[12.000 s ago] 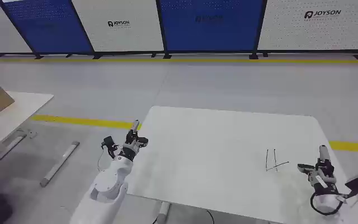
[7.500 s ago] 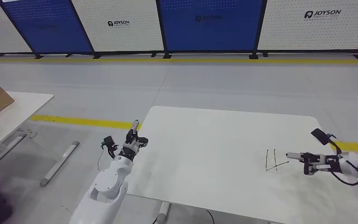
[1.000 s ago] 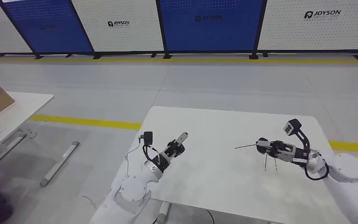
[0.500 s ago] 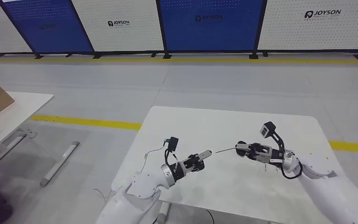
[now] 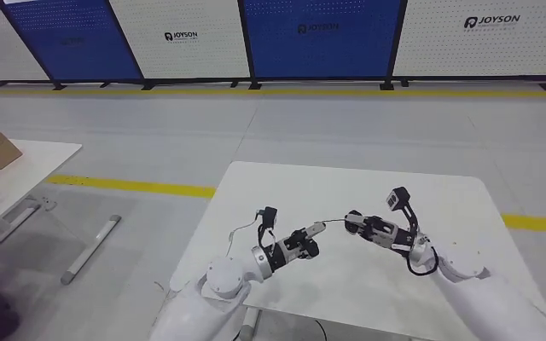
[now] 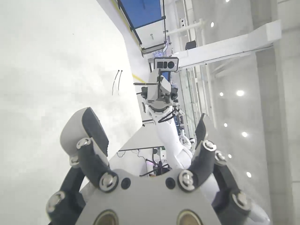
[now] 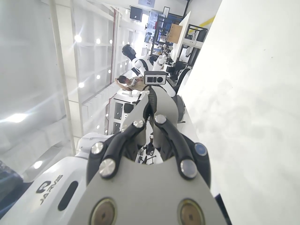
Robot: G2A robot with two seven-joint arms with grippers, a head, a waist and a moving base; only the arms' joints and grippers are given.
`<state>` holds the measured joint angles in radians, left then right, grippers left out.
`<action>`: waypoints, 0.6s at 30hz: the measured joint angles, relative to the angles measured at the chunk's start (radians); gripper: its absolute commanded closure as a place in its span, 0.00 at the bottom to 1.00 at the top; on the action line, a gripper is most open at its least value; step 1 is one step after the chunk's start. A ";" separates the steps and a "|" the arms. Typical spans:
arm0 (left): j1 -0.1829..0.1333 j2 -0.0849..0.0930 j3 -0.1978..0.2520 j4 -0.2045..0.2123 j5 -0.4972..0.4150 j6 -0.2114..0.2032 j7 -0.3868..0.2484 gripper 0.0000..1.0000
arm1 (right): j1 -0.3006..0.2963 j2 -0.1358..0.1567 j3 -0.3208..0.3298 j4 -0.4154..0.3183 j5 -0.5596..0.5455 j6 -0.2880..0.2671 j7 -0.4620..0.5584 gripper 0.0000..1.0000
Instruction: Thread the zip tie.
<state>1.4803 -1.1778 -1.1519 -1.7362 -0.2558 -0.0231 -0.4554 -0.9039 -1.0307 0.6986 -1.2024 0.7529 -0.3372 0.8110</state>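
Note:
A thin black zip tie [image 5: 334, 222] sticks out level from my right gripper [image 5: 351, 222], which is shut on its end above the middle of the white table [image 5: 341, 183]. My left gripper [image 5: 314, 230] stands open just short of the tie's free tip, facing it. In the left wrist view my open gripper [image 6: 147, 127] faces the right gripper [image 6: 157, 87], with the zip tie [image 6: 141, 84] jutting sideways from it. In the right wrist view my gripper [image 7: 149, 101] has its fingers pressed together; the tie between them is hard to make out.
Two spare zip ties [image 6: 116, 83] lie side by side on the table [image 6: 46, 47] behind the right arm, towards its right side. The table's left edge lies close under the left arm. Blue and white panels [image 5: 320, 34] stand far behind.
The right gripper picked one zip tie from the group at the table's right and carried it to the middle. The left arm came in from the left edge, closing the gap to the tie's tip.

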 measured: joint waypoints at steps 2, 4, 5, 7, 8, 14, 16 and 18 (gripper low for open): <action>-0.038 -0.010 0.030 0.035 -0.019 0.012 0.048 0.00 | 0.009 -0.017 -0.021 0.009 -0.013 0.022 -0.021 1.00; -0.056 -0.015 0.044 0.051 -0.020 0.018 0.089 0.00 | 0.013 -0.022 -0.027 0.014 -0.013 0.032 -0.022 1.00; -0.055 -0.015 0.044 0.051 -0.019 0.018 0.088 0.00 | 0.013 -0.022 -0.027 0.014 -0.012 0.032 -0.022 1.00; -0.054 -0.014 0.043 0.049 -0.018 0.017 0.079 0.00 | 0.013 -0.021 -0.026 0.014 -0.012 0.031 -0.021 1.00; -0.053 -0.014 0.043 0.049 -0.018 0.017 0.078 0.00 | 0.013 -0.021 -0.026 0.013 -0.012 0.031 -0.021 1.00; -0.053 -0.014 0.043 0.049 -0.018 0.017 0.079 0.00 | 0.013 -0.021 -0.026 0.013 -0.012 0.031 -0.021 1.00; -0.053 -0.014 0.043 0.049 -0.018 0.017 0.079 0.00 | 0.013 -0.021 -0.026 0.013 -0.012 0.031 -0.021 1.00; -0.053 -0.015 0.043 0.050 -0.021 0.017 0.082 0.00 | 0.013 -0.021 -0.026 0.013 -0.012 0.031 -0.021 1.00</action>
<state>1.4269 -1.1926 -1.1089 -1.6864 -0.2769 -0.0060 -0.3737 -0.8912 -1.0521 0.6725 -1.1891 0.7409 -0.3062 0.7898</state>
